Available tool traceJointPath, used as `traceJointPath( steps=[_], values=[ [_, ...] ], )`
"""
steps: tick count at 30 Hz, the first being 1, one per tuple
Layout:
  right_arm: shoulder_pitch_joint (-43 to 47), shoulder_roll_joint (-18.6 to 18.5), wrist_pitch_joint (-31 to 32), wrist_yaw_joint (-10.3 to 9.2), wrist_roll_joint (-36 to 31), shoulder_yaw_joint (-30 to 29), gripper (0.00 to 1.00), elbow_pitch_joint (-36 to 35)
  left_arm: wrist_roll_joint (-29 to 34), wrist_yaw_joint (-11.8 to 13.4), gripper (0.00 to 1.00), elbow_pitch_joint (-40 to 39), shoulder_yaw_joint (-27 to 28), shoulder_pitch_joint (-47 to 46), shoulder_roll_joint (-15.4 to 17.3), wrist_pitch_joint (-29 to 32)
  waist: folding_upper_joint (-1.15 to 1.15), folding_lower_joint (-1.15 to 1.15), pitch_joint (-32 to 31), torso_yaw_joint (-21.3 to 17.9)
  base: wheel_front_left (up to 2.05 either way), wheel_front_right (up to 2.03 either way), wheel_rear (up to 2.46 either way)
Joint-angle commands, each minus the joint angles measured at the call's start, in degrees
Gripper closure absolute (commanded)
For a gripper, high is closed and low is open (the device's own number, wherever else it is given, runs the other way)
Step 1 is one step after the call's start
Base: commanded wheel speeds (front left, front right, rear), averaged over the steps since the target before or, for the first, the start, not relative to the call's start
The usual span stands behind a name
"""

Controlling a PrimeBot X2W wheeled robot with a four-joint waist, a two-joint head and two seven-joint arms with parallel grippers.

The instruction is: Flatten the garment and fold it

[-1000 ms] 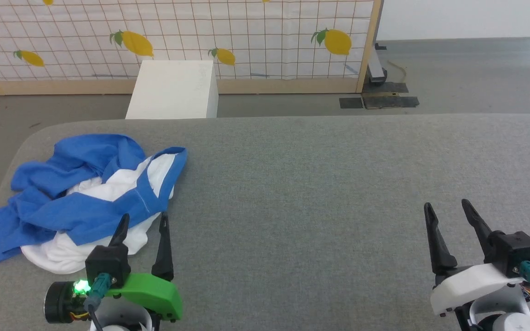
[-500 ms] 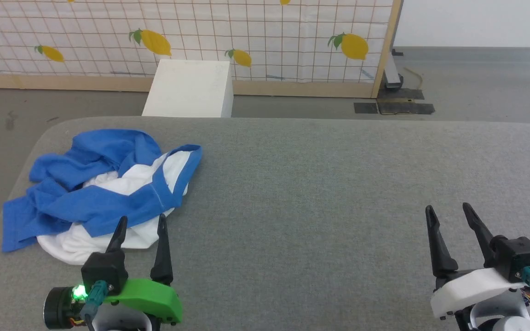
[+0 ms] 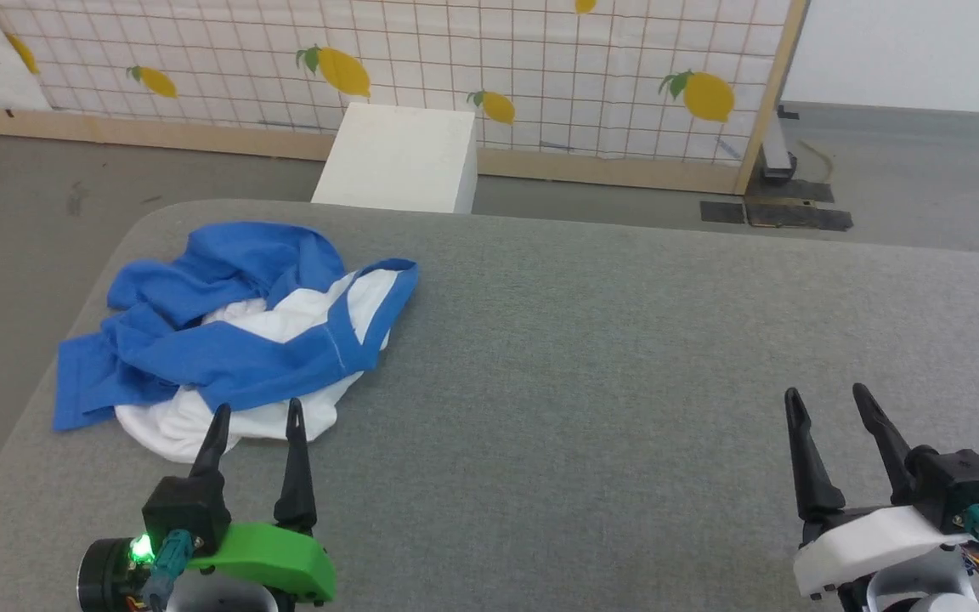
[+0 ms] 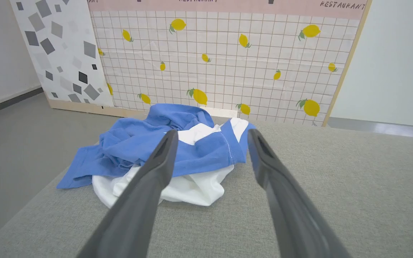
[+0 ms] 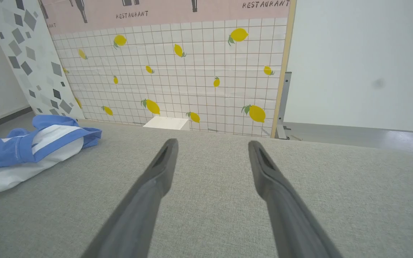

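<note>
The garment (image 3: pixel 234 340) lies crumpled in a heap on the left part of the grey table (image 3: pixel 591 357), blue sleeves piled over its white body. In the left wrist view the garment (image 4: pixel 163 157) sits just beyond the fingertips. My left gripper (image 3: pixel 257 411) stands open right at the heap's near white edge, nothing between its fingers. Far off at the lower right, my right gripper (image 3: pixel 828 393) is open over bare table. The right wrist view catches the garment (image 5: pixel 31 150) at its left edge, well away from the right gripper (image 5: pixel 210 144).
A white box (image 3: pixel 400 159) stands on the floor just behind the table's far edge. Behind it runs a lemon-patterned partition (image 3: pixel 472 68) with a wooden frame. The table's rounded left edge (image 3: pixel 73 306) lies close to the garment.
My whole body has turned, so the table and garment have slid to the right in the head view. Both grippers stay open and have shifted a little to the left over the table.
</note>
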Motion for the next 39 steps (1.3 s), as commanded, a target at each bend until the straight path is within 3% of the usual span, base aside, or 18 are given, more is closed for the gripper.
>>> traceJointPath(
  steps=[1, 24, 39],
  values=[
    [0.2, 0.0, -0.7, -0.05, 0.8, 0.1, 0.0, 0.3, -0.7, 0.4, 0.0, -0.2, 0.0, 0.9, -0.1, -0.6, 0.0, 0.0, 0.1, 0.9, 0.0, 0.0, 0.0],
    [0.4, 0.0, -3.4, -0.06, 3.1, 0.9, 0.0, 1.8, -3.0, 0.6, 0.0, -1.1, 0.2, 2.7, -0.2, -3.3, 0.0, 0.0, 0.0, 8.7, 0.0, 0.0, 0.0],
    [0.5, 0.0, -5.1, -0.07, 4.3, 0.5, 0.0, 2.7, -4.2, 0.7, 0.0, -1.3, 0.1, 3.7, -0.2, -5.1, 0.0, 0.0, -0.2, 11.4, 0.0, 0.0, 0.0]
  ],
)
